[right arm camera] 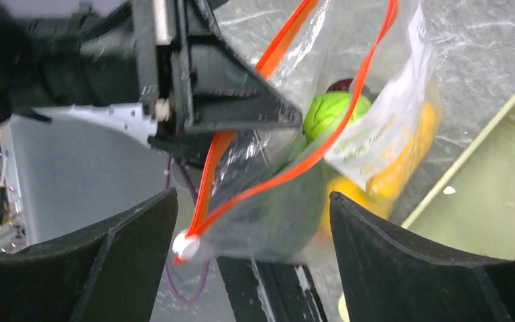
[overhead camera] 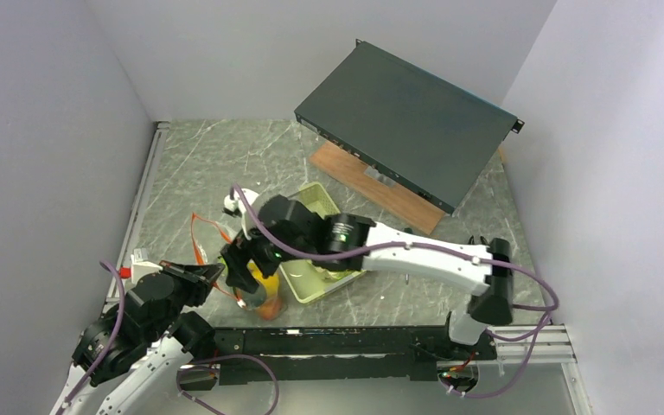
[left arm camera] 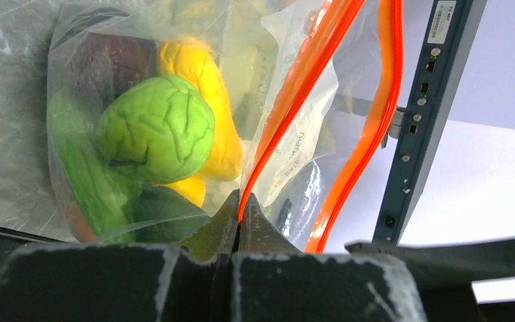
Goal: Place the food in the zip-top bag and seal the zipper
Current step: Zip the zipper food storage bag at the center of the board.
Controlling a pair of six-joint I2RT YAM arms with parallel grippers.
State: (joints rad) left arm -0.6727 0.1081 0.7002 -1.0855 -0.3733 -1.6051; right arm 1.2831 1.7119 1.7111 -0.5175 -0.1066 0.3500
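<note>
The clear zip-top bag (left arm camera: 94, 40) rests on the table, and its two red-orange zipper (left arm camera: 308, 74) strips stand apart. Inside I see the green pepper (left arm camera: 154, 127), yellow corn (left arm camera: 201, 74), dark eggplant (left arm camera: 107, 60) and green cucumber (left arm camera: 87, 181). My left gripper (left arm camera: 240, 204) is shut on one zipper strip. My right gripper (right arm camera: 253, 194) is open, with its fingers on either side of the bag's corner, where a white slider (right arm camera: 186, 247) sits on the zipper. In the top view the bag (overhead camera: 264, 290) rests between both grippers near the front edge.
The pale green basket (overhead camera: 320, 199) lies just right of the bag, under the right arm; it also shows in the right wrist view (right arm camera: 496, 194). A black flat device (overhead camera: 406, 121) rests tilted on a wooden board (overhead camera: 380, 186) at the back right. Grey walls enclose the table.
</note>
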